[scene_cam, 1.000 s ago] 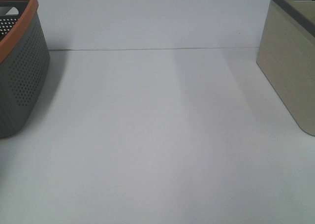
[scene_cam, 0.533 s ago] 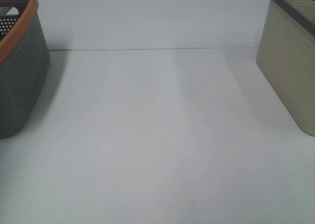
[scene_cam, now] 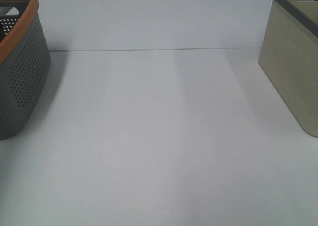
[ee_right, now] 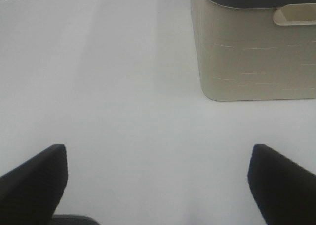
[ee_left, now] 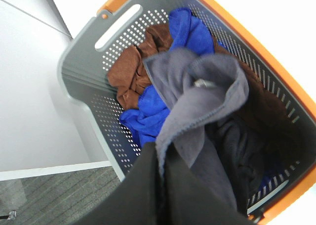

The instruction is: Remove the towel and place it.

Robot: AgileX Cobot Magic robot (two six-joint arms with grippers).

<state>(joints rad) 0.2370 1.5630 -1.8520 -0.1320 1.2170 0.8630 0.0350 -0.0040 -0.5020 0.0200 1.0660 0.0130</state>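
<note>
Nothing has shifted in the overhead view over the last second: the table [scene_cam: 159,136] looks the same and neither arm shows there. The towel [ee_left: 197,101], grey with a small white label [ee_left: 200,82], sits in the grey basket [ee_left: 84,71] on top of a brown cloth [ee_left: 131,69] and a blue cloth [ee_left: 190,29]. One fold is drawn up into the left gripper [ee_left: 161,158], which is pinched closed on it. The step in hand looks like the lift-out, well under way. The next move calls for a straight rise until the hem clears the orange rim [scene_cam: 33,10] without dragging the other cloths, then a carry to the table. The right gripper [ee_right: 157,153] hangs wide apart, holding nothing, near the beige bin [ee_right: 247,47].
</note>
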